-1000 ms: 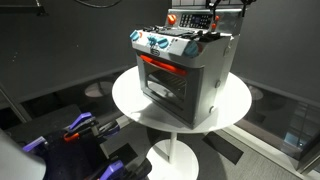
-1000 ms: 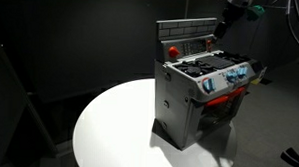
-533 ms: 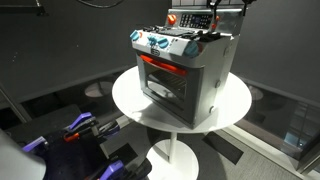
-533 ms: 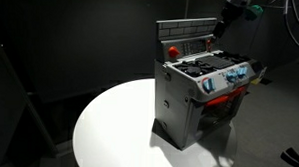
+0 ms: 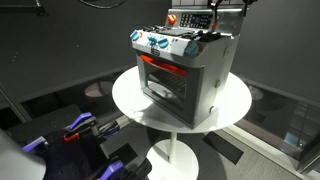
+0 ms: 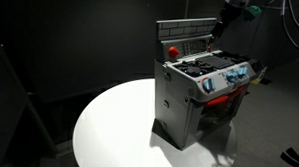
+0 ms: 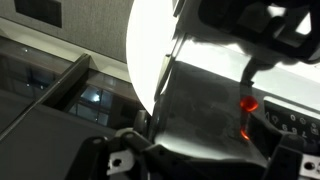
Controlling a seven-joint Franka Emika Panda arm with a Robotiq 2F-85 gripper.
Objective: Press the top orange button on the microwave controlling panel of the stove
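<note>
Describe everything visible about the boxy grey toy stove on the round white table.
The boxy grey toy stove looks plastic and stands upright on the round white table. Its front has an orange-trimmed oven window; white-and-blue knobs line the top edge. A light grey upright back panel rises at the rear, where the gripper hangs close; contact cannot be told.

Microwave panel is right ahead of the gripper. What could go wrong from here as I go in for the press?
1. The orange spots on the microwave controlling panel sit close together and the wrist view is blurred, so the gripper could land on the wrong one.
2. The stove appears to stand free on the round table. A hard push against its upright back might slide or tip it.
</note>
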